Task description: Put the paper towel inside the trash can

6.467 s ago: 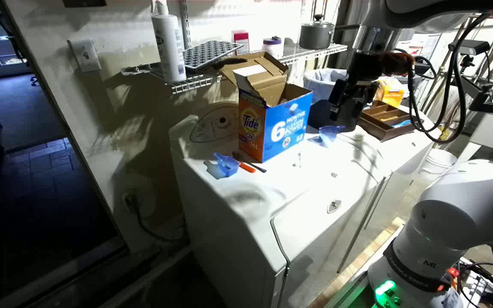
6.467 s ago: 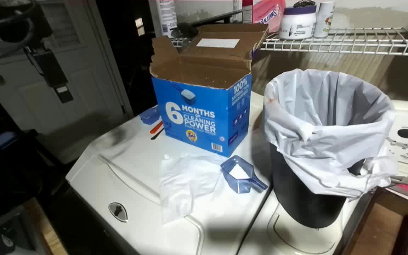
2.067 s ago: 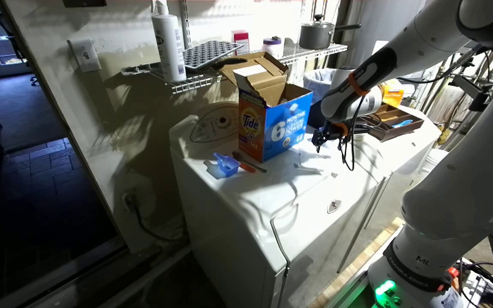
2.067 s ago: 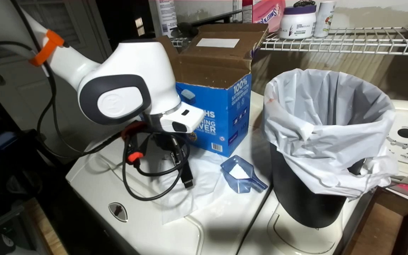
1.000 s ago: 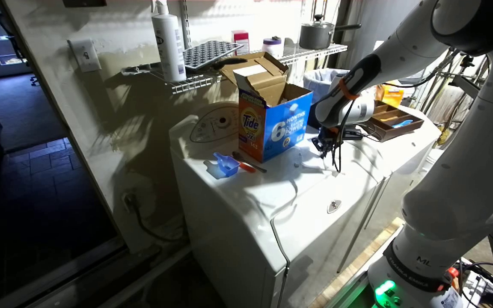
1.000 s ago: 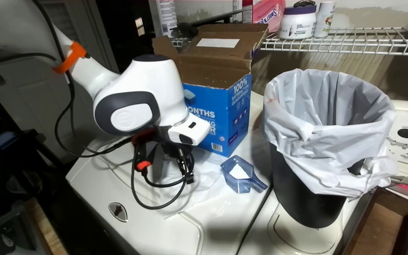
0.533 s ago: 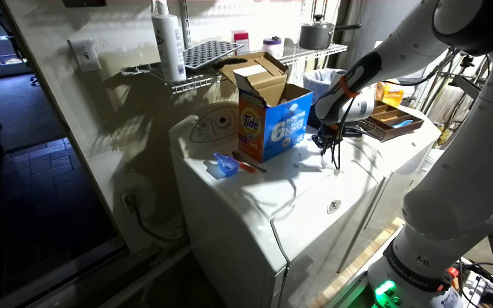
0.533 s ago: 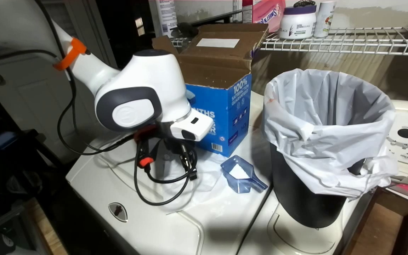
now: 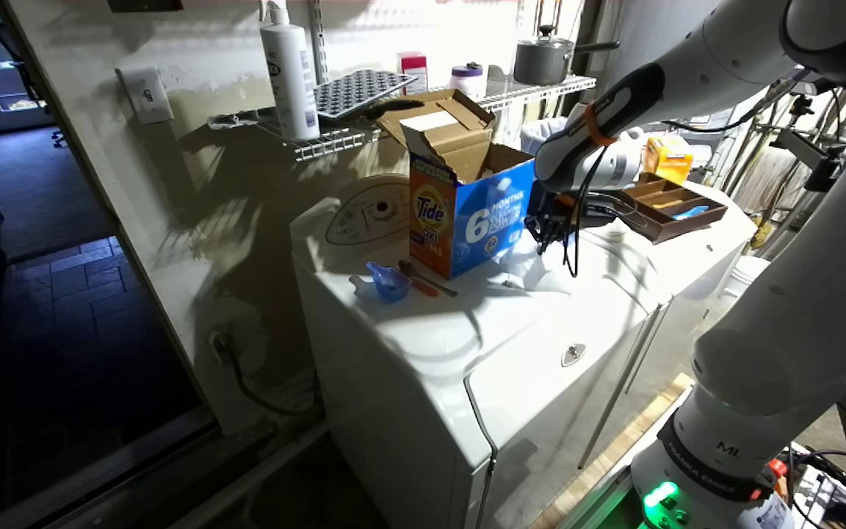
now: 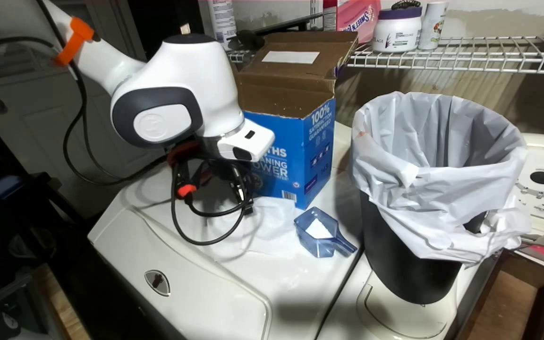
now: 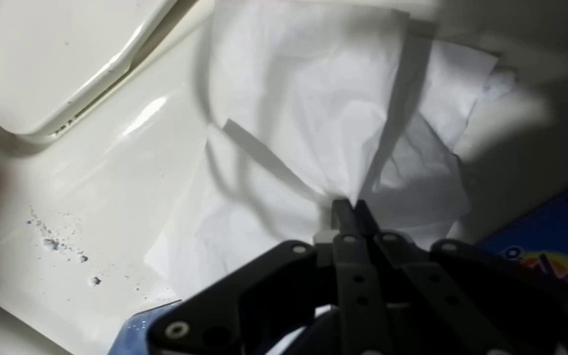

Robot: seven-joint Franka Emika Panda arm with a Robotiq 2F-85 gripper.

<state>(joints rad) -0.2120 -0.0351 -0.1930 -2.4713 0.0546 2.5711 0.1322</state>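
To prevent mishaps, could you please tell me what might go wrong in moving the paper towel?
The end effector seems to pinch just a small fold of the paper towel, so it might slip free. The scoop lies between towel and trash can and could get dragged. The trash bag overhangs loosely and might snag the towel.

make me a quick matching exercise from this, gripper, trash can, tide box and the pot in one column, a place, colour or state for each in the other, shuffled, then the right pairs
Column one
1) gripper
2) trash can
3) Tide box
4) lidded pot

Column two
a) up on the wire shelf
b) closed on the paper towel
c) blue and orange, open at the top
d) black, lined with a whitish bag

Right pairs
1-b
2-d
3-c
4-a
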